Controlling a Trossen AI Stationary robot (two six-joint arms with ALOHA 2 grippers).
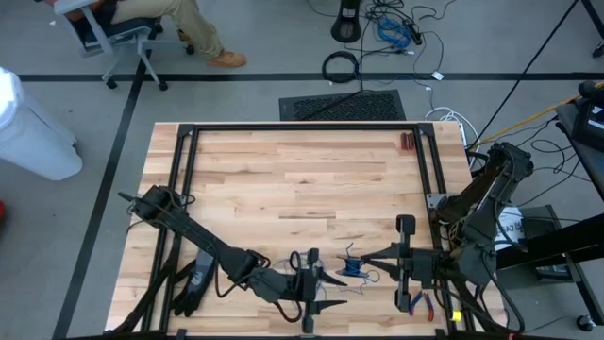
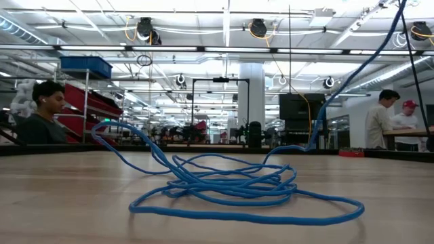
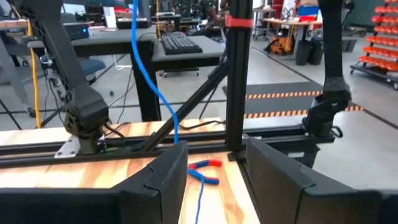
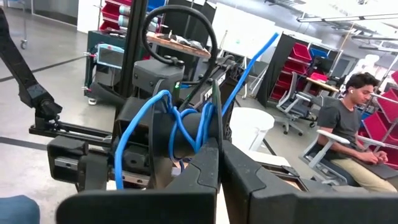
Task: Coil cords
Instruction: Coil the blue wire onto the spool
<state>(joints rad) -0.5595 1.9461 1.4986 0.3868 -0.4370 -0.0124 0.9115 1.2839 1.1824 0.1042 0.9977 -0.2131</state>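
This is a robotics lab or workshop: a pale wooden butcher-block table (image 1: 302,179) in a black metal frame (image 1: 184,151), red parts-bin racks (image 3: 376,34), an exposed ceiling with hanging yellow cable reels (image 2: 258,28), and seated people (image 2: 41,115) at workbenches.

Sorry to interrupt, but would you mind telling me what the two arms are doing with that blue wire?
They are coiling a thin blue cord near the front edge of the wooden table. The right hand is shut on the rim of a black spool, with loops of the cord draped just ahead of its fingers in the right wrist view. The left hand sits right beside the bundle with its fingers apart, a strand running between them. In the low view, the cord lies as a loose, untidy tangle, not yet a neat coil.
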